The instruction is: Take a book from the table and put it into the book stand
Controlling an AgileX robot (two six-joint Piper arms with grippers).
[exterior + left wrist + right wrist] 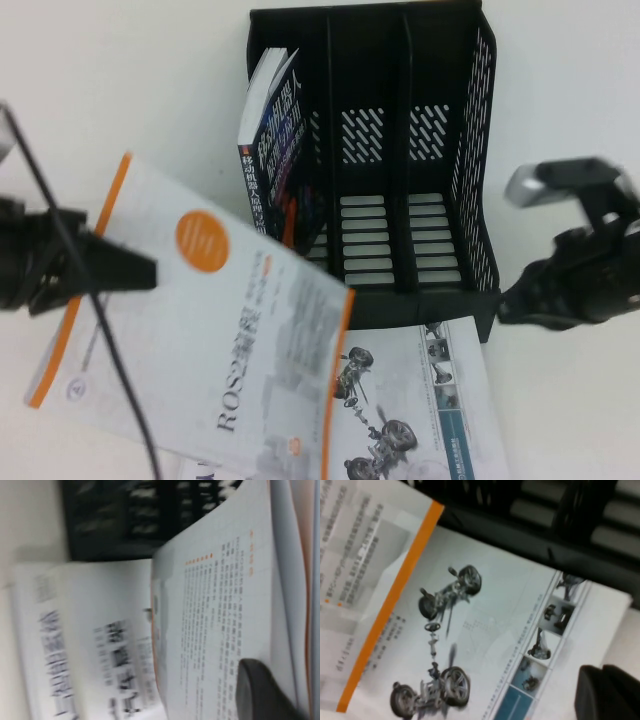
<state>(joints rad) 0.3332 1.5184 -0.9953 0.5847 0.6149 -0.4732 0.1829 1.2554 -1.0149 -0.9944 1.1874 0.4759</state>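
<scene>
My left gripper (135, 270) is shut on the left edge of a white book with orange trim (230, 330) and holds it tilted above the table, in front of the black book stand (400, 150). In the left wrist view one finger (260, 690) presses on the book's printed cover (225, 595). A blue book (272, 140) leans in the stand's left slot. My right gripper (510, 305) is shut and empty by the stand's front right corner; its fingers (607, 692) hover at the edge of a lying book.
A second book with a car chassis picture (420, 410) lies flat on the table before the stand; it also shows in the right wrist view (470, 630). The stand's middle and right slots hold nothing. A black cable (110, 360) crosses the held book.
</scene>
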